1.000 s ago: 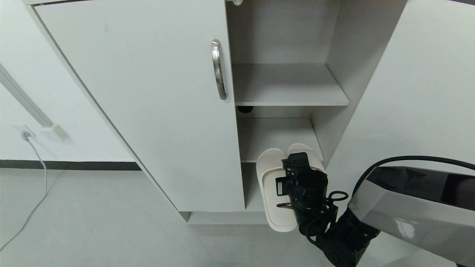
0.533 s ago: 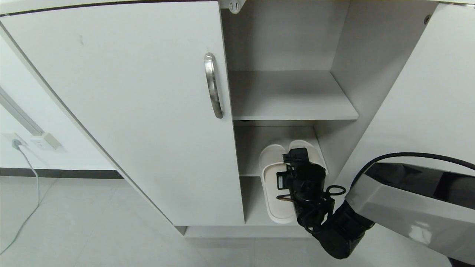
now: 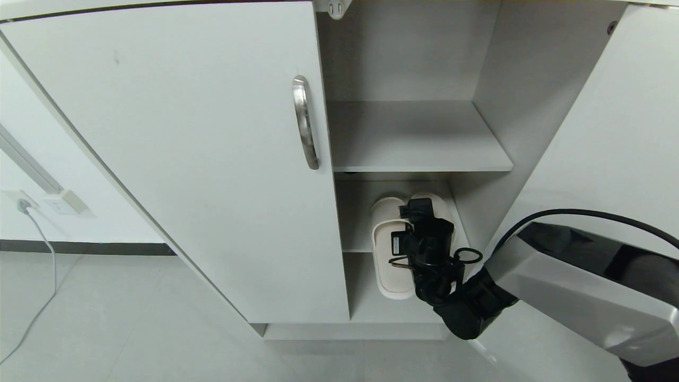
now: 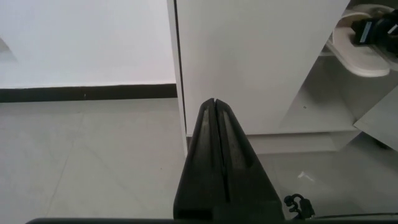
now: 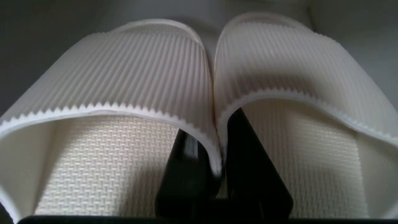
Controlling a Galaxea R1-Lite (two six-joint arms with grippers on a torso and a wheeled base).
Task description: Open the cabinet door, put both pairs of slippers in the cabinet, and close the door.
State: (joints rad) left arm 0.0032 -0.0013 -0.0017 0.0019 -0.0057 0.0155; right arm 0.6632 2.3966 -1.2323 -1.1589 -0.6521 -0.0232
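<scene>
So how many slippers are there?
2, both gripped by the right pincer at the middle shelf: one slipper nearer the shut door, the other nearer the open door. Others may be hidden.

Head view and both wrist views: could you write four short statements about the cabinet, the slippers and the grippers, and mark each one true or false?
1. The right gripper holds two white slippers side by side. True.
2. The left door is open. False: it is shut; the right door stands open.
3. The slippers lie on the floor. False: the gripper holds them up, toes over the middle shelf.
4. The left gripper is shut. True.
</scene>
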